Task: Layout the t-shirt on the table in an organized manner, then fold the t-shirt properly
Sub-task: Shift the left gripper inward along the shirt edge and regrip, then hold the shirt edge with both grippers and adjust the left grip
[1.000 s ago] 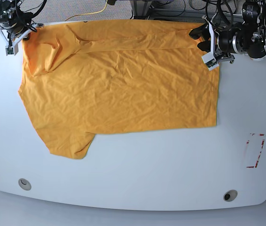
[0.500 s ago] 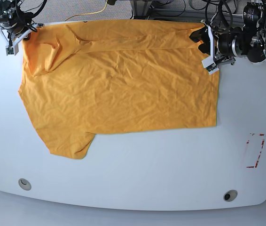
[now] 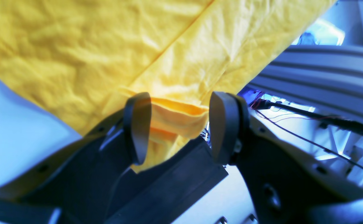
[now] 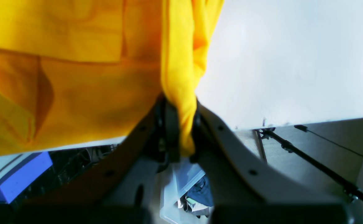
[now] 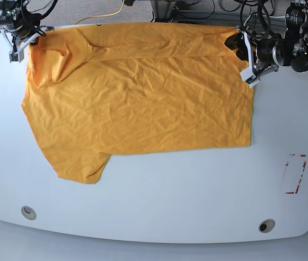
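Orange-yellow wrinkly cotton t-shirt [image 5: 137,98] lay spread across the far half of the large white smooth table [image 5: 159,201], long axis running along the far edge, one sleeve trailing toward the near-left corner. Right gripper [image 4: 181,124] sat at the far-left corner, jaws pinched shut on a bunched fold of cloth. Left gripper [image 3: 175,127] sat at the far-right corner, jaws well apart, a hem corner lying loose between them, not clamped. Fabric looked creased throughout, with a long ridge near the far edge; probably needed tensioning between both corners before folding.
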Tool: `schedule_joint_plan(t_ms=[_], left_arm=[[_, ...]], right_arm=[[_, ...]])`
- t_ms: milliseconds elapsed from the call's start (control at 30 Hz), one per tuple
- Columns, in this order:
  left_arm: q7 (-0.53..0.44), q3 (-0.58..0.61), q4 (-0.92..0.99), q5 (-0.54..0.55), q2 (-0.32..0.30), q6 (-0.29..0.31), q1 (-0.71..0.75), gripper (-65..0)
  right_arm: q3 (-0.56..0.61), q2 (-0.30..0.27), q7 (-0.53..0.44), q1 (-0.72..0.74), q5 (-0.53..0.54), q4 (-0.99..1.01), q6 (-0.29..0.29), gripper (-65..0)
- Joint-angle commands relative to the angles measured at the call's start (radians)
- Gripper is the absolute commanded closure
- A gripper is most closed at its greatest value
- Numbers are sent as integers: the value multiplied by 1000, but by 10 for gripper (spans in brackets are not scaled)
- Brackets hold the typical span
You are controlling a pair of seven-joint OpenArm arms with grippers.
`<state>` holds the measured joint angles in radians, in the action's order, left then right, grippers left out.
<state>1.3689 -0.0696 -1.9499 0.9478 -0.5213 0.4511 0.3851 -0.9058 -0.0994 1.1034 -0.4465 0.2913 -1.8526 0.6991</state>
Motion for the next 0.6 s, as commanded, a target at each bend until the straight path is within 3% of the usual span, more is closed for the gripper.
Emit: schedule_joint_plan(t_ms=[0,567], left_arm=[[-9,-6,-12,10,-12,-12,2,-282],[-9,0,-12,-10,23,-113,22,-282]], right_arm=[[-6,-7,-9,-2,4,-22,-1,-2],[-6,-9,-9,-2,3,-22,-1,-2]])
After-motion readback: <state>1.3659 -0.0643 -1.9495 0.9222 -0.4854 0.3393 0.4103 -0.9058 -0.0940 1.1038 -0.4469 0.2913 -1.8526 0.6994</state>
